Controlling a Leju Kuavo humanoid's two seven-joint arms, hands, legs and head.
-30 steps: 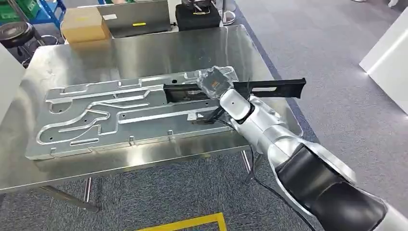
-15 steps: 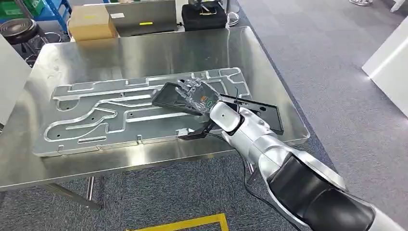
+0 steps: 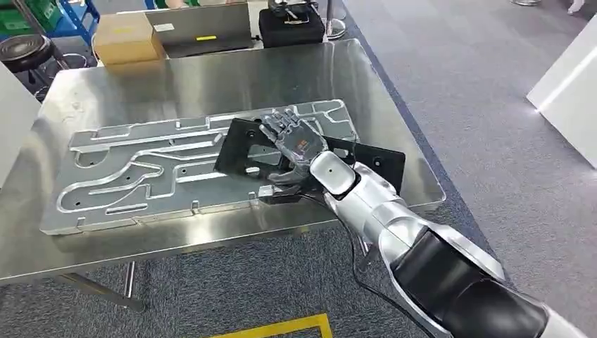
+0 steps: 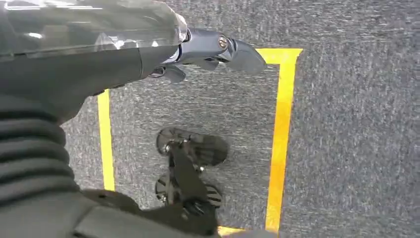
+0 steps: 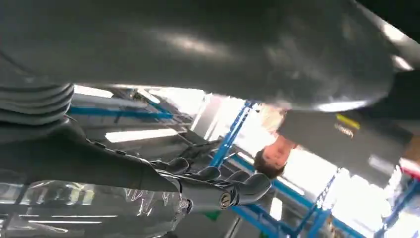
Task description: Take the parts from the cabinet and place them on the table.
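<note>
Placing step, near its end: black flat part (image 3: 246,151) lies on the grooved metal plate (image 3: 141,169) on the counter (image 3: 211,77), right robot hand (image 3: 292,144) resting on it, fingers spread, apparently not gripping; next move, by judgement, a straight lift clear.

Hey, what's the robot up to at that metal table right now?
It is setting a black flat part down on the steel table. The part lies across the right end of a big grooved aluminium plate, and the right hand rests on top of it, fingers spread, whether gripping or letting go is hard to tell. The left hand hangs over grey carpet with yellow floor tape, holding nothing. A cardboard box and a black case sit beyond the table.
</note>
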